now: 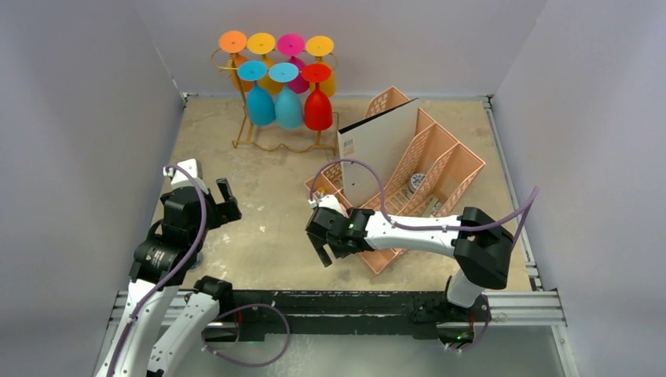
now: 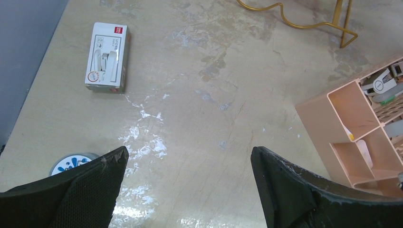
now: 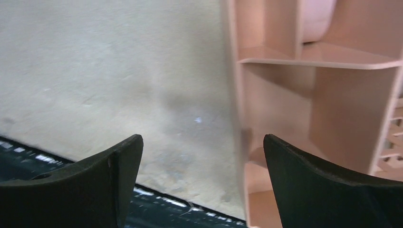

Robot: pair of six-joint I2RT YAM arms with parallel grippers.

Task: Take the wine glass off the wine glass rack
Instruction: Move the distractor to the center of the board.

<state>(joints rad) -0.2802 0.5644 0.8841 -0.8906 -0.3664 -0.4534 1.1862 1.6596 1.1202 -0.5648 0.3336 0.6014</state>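
The gold wire wine glass rack stands at the back left of the table. Several coloured wine glasses hang upside down from it, with a blue one, a light blue one and a red one in the front row. My left gripper is open and empty, well in front of the rack. In the left wrist view, its gripper hovers over bare table, with the rack's base wire at the top. My right gripper is open and empty beside the peach organiser, as the right wrist view also shows.
A peach lattice file organiser lies at centre right with a white board leaning in it. It also shows in both wrist views. A white box and a round blue-white item lie at the left.
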